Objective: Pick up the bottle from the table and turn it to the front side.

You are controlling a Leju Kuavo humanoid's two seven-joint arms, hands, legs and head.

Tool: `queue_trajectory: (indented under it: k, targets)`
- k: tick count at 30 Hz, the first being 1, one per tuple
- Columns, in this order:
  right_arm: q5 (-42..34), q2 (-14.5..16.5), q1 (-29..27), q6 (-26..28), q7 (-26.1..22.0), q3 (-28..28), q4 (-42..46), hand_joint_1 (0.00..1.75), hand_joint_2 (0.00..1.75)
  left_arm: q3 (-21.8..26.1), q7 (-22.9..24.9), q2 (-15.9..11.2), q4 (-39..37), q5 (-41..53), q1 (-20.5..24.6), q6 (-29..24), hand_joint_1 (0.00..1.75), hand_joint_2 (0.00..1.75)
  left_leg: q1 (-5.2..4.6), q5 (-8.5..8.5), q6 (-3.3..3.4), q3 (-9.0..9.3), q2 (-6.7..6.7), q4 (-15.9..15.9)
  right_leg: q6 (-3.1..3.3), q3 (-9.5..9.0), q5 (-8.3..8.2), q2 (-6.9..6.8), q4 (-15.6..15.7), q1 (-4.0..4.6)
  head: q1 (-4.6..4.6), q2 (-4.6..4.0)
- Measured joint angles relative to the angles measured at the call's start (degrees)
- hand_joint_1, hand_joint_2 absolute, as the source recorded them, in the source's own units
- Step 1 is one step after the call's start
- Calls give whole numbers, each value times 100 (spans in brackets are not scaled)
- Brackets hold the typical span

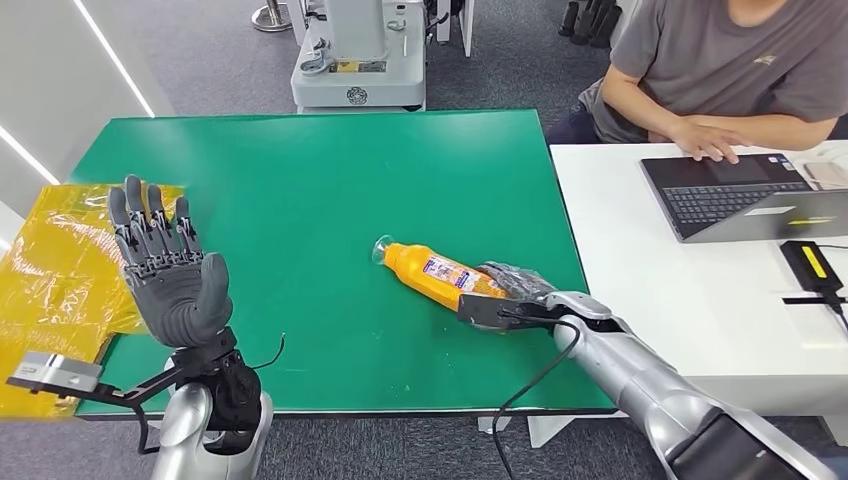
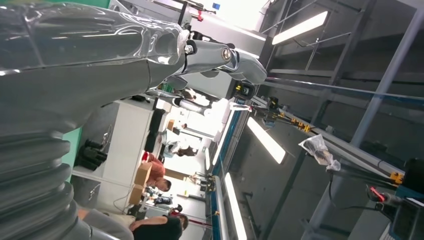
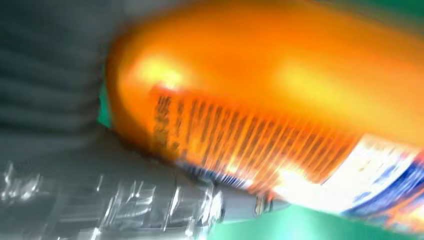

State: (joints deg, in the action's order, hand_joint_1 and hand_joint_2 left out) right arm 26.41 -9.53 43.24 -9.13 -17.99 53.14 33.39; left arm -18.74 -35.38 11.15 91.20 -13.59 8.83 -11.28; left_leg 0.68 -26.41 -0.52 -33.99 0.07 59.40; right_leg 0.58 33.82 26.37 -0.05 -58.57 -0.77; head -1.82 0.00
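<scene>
An orange bottle [image 1: 432, 272] with a clear cap and a printed label lies on its side on the green table [image 1: 320, 190], its cap pointing to the far left. My right hand [image 1: 512, 284] is open at the bottle's base end. Up close, the right wrist view is blurred and shows the orange bottle [image 3: 280, 95] with its label text pressed against my right hand [image 3: 90, 200]. Near the table's left front corner my left hand [image 1: 165, 265] is raised upright, palm forward, fingers spread and holding nothing. My left hand [image 2: 75, 70] also looms large in its wrist view.
A white table [image 1: 700, 300] adjoins on the right, with a laptop [image 1: 750, 195] and a person's hand [image 1: 705, 140] on it. A black and yellow device [image 1: 815, 265] lies near its right edge. Yellow plastic sheeting [image 1: 50, 270] lies left of the green table. A white machine base [image 1: 358, 80] stands behind.
</scene>
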Motion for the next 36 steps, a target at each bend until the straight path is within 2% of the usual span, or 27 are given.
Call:
queue_trajectory:
  k: [21, 36]
  targets:
    - [201, -201, -61, 0, -52, -206, 271, 0, 175, -1, 38, -1, 0, -5, 1, -15, 0, 175, 0, 0, 1, -6, 7, 0, 0, 5, -3, 7, 0, 0, 1, 0]
    - [158, -565, 26, -15, -90, -394, 956, 0, 175, -1, -21, -10, -10, -49, -4, -4, 0, 175, 0, 0, 1, -40, 2, 1, 0, 41, -3, 3, -2, 0, 1, 0]
